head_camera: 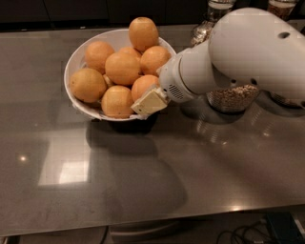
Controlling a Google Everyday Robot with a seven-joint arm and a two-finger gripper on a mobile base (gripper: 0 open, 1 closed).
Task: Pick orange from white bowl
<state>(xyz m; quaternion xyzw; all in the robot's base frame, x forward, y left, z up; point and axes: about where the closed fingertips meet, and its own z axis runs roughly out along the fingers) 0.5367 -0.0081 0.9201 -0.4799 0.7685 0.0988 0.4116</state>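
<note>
The white bowl stands at the back left of the grey table and is heaped with several oranges. One orange sits on top at the back, and another lies in the middle. My gripper reaches in from the right on a thick white arm. Its cream tip is at the bowl's front right rim, against the right side of an orange and beside a front orange. The arm hides the rest of the gripper.
A glass jar of grain stands just right of the bowl, partly behind the arm, with another jar further right. More jars stand at the back edge. The grey tabletop stretches toward me; cables lie below its front edge.
</note>
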